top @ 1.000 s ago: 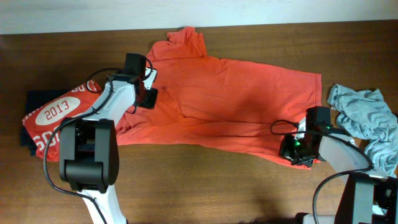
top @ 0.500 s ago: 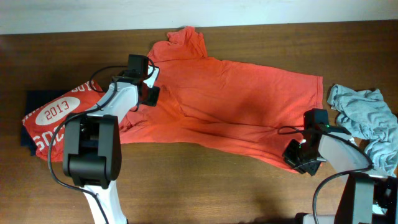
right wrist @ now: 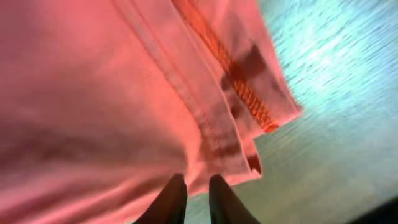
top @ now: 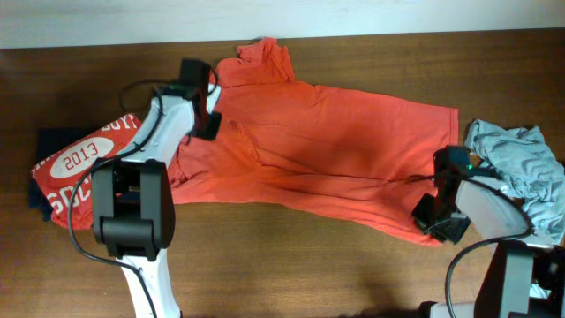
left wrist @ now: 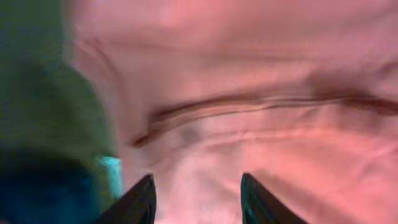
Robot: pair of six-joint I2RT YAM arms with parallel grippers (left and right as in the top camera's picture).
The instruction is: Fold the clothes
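large orange-red cotton t-shirt (top: 335, 150) lies spread across the dark wooden table (top: 291, 274), not yet folded. right gripper (right wrist: 196, 182) is slightly open above its hem corner, holding nothing, with cloth running up and away from the fingertips. left gripper (left wrist: 198, 182): jaws parted, nothing pinched, shoulder cloth just ahead; view blurred. judgement: take the shoulder seam, pinch the hem firmly, draw both ends taut and level before folding.

The orange-red T-shirt (top: 335, 150) lies spread on the table (top: 291, 265), left pincer (top: 212, 126) and right pincer (top: 434, 223) at opposite ends.
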